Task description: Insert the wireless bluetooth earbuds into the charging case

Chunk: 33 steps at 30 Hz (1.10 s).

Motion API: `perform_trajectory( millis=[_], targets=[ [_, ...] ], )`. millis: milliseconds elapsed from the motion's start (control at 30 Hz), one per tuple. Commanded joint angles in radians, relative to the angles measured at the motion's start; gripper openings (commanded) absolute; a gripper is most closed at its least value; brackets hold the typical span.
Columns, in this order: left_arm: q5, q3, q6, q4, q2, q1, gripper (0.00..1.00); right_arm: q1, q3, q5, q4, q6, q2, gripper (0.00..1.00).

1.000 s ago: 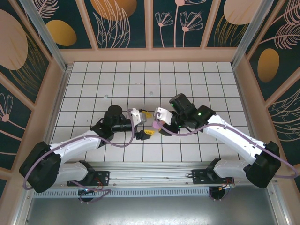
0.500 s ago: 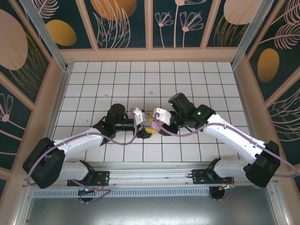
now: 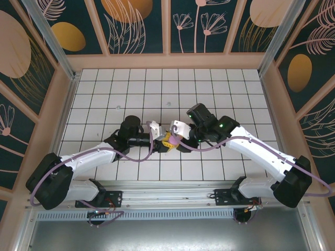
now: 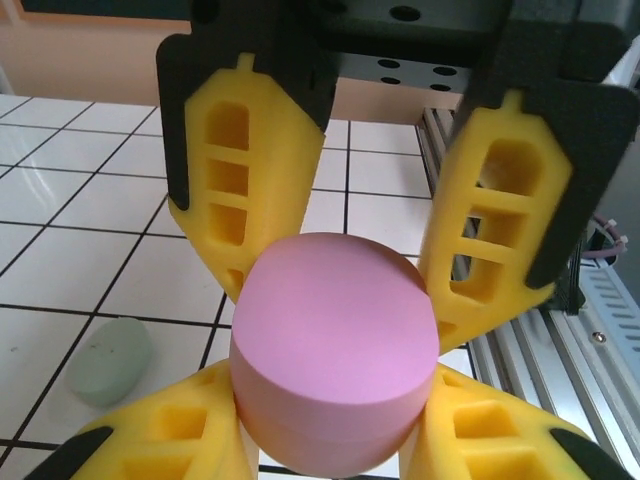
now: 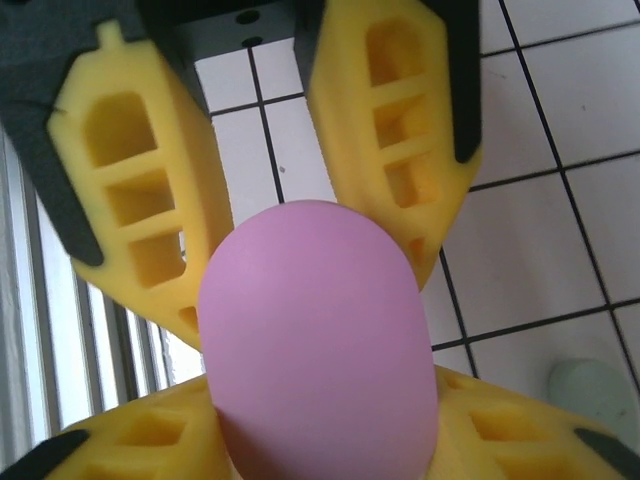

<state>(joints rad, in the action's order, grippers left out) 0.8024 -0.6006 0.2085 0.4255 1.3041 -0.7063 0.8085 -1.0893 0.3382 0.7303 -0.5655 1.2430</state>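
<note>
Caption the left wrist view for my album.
Left gripper clamps the pink case while the right gripper flanks it from the opposite side.

Nothing legible anywhere: no lettering, label, brand, number or sign on the pink charging case (image 4: 335, 350), on the white tiled table (image 3: 104, 94), or on the wall panels (image 3: 131, 26) painted with flower and leaf shapes.

White tiled floor (image 3: 131, 89), dark floral walls (image 3: 136, 26) around.
</note>
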Motion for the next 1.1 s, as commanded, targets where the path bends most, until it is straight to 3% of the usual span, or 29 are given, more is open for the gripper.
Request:
perform_trajectory(
  millis=[0, 167, 333, 567, 767, 1067],
  targets=[
    [-0.005, 0.004, -0.031, 0.029, -0.034, -0.004, 0.24, 0.006, 0.033, -0.012, -0.124, 0.073, -0.081, 0.57],
    [-0.065, 0.114, -0.131, 0.149, -0.128, 0.001, 0.22, -0.002, 0.142, -0.014, -0.365, 0.229, -0.251, 0.72],
    [-0.100, 0.175, -0.214, 0.167, -0.225, 0.024, 0.16, -0.002, 0.211, -0.018, -0.527, 0.350, -0.337, 0.77],
    [-0.051, 0.190, -0.370, 0.161, -0.303, 0.108, 0.17, -0.001, 0.192, 0.021, -0.525, 0.431, -0.256, 0.77],
    [-0.030, 0.180, -0.393, 0.121, -0.348, 0.119, 0.17, 0.009, 0.215, 0.110, -0.569, 0.423, -0.227, 0.81],
    [-0.023, 0.210, -0.433, 0.165, -0.364, 0.120, 0.17, 0.014, 0.215, 0.113, -0.611, 0.411, -0.186, 0.79]
  ],
)
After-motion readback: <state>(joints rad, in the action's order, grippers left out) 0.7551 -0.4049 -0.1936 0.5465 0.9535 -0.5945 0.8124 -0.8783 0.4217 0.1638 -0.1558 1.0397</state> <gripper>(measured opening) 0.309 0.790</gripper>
